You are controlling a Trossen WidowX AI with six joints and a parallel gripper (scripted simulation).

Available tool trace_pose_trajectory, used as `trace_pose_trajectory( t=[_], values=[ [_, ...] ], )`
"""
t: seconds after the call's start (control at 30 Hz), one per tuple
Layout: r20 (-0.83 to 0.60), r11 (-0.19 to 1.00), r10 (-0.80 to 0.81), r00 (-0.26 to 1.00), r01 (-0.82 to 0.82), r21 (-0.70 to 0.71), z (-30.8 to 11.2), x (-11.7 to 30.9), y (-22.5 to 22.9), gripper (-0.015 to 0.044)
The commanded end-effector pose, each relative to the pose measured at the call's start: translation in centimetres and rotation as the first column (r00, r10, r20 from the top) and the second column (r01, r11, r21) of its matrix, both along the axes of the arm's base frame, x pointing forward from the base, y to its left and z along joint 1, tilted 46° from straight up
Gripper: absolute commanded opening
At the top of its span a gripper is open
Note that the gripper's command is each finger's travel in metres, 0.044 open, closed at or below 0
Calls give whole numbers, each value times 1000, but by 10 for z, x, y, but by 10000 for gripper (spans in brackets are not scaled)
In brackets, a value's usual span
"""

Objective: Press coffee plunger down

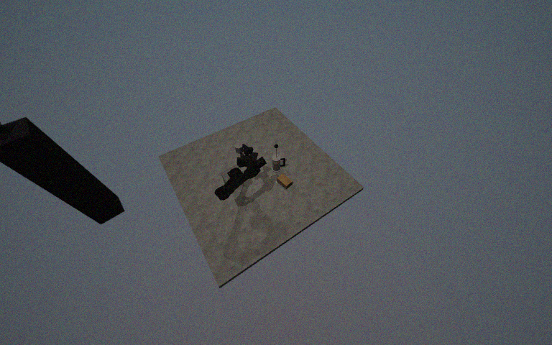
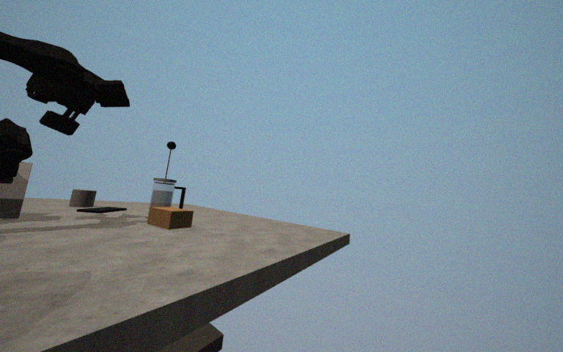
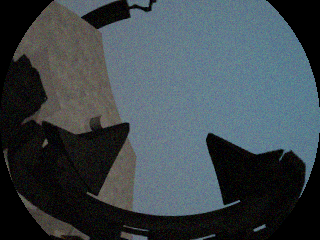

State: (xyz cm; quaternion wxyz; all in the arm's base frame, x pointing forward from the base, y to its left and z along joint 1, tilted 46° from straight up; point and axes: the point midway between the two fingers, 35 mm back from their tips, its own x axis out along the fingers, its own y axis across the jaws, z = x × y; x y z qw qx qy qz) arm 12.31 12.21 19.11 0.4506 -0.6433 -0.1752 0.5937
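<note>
The coffee press (image 1: pixel 276 164) (image 2: pixel 161 197) stands upright on the table, a clear-walled pot with a dark handle on its right side. Its plunger knob (image 1: pixel 276 146) (image 2: pixel 171 145), a black ball, stands high above the lid on a long thin rod. My gripper (image 3: pixel 169 132) is open, with nothing between its fingertips in the wrist view. In the exterior view the arm's dark end is up and to the left of the knob, apart from it. The press is not seen in the wrist view. The block hides the press's foot in the exterior view.
An orange-brown block (image 1: pixel 284 180) (image 2: pixel 170 218) lies close beside the press. A grey cylinder (image 2: pixel 83 199) (image 3: pixel 95 123) and a thin dark slab (image 2: pixel 102 210) are left of the press in the exterior view. A pale box (image 2: pixel 24 176) stands at the far left. The table (image 1: pixel 321 182) has open edges.
</note>
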Motion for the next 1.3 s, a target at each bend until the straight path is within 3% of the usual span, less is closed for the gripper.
trace_pose_trajectory(
  t=[0.0, 0.3, 0.6, 0.77, 0.9, 1.07, 1.17, 1.27],
  values=[
    [-133, 808, -561, 817, 506, -302, -21, 73, -28, 440],
    [-45, 464, -878, 476, 825, -323, -17, 124, -42, 440],
    [-17, -4, -1000, -6, 995, -100, 3, 168, -45, 440],
    [-101, -253, -965, -243, 961, 109, 20, 187, -40, 440],
    [-200, -408, -910, -363, 870, 278, 36, 196, -32, 440],
    [-349, -544, -838, -420, 705, 455, 55, 199, -18, 440],
    [-459, -610, -787, -412, 625, 487, 59, 199, -14, 440],
    [-471, -618, -781, -410, 617, 486, 56, 199, -16, 440]
  ],
)
